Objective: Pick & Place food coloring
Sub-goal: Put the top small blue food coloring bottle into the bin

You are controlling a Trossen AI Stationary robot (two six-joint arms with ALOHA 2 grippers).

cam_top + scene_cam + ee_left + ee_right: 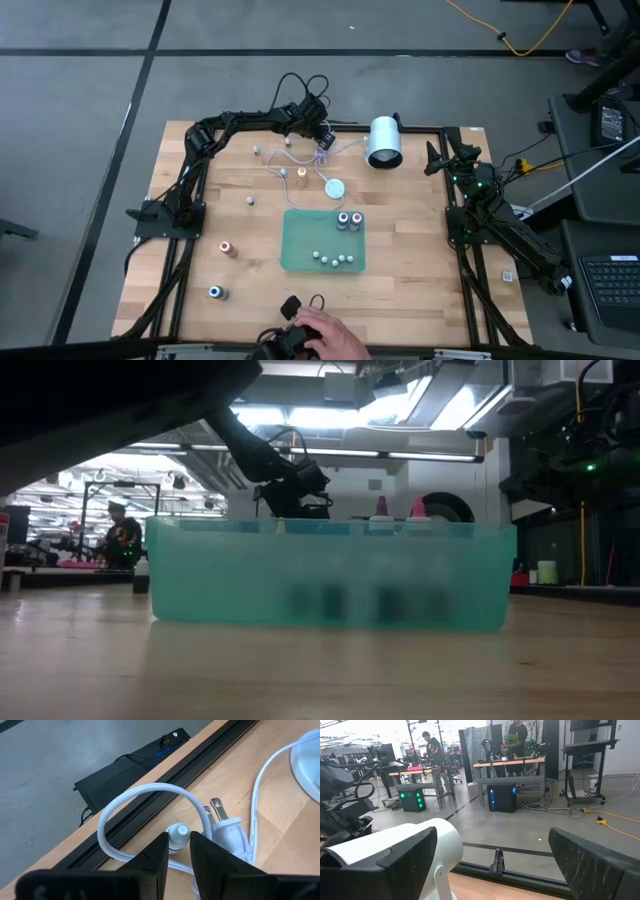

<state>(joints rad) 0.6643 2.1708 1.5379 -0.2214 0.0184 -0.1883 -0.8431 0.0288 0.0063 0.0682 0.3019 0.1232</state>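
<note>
Left gripper point(178, 851) at table's far edge, fingers pinched on small white-capped food coloring bottle point(177, 834) beside white plug point(227, 827). My call: lift straight up, clear cable loop point(145, 795), carry to green tray point(300, 250). Right gripper point(490, 865) parked wide open near white cylinder point(384, 143).

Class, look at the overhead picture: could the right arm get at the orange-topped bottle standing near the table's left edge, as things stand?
Probably not. The right gripper waits at the far right corner, and the orange-topped bottle stands across the table beyond the green tray. The left arm is nearer.
</note>
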